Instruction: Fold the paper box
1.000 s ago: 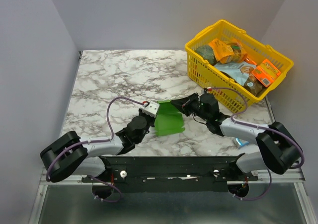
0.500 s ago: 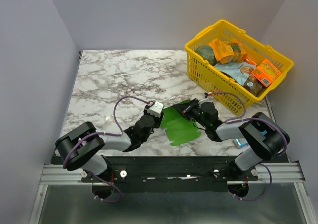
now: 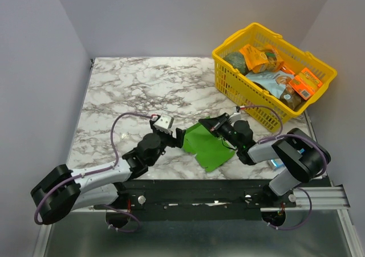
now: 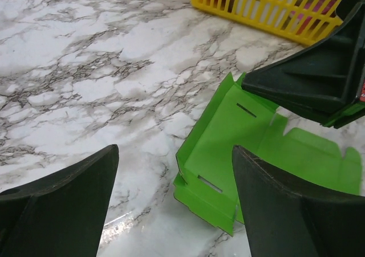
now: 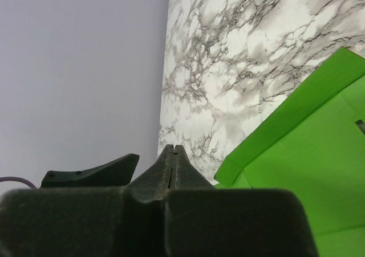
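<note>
— From overhead, where's the paper box [image 3: 206, 146]?
— Lying opened out on the marble table [image 3: 131, 86], near the front edge, between the two arms. The left gripper [image 3: 179, 136] gapes just beside its left edge; the right gripper [image 3: 204, 122] hides its far corner.
— And the left wrist view?
— Fingers wide apart, the slotted green panel beyond them. The yellow basket [image 4: 268, 6] is cut off at the top.
— Right wrist?
— Fingers pressed tight together. Whether they pinch any card, I can't tell.
</note>
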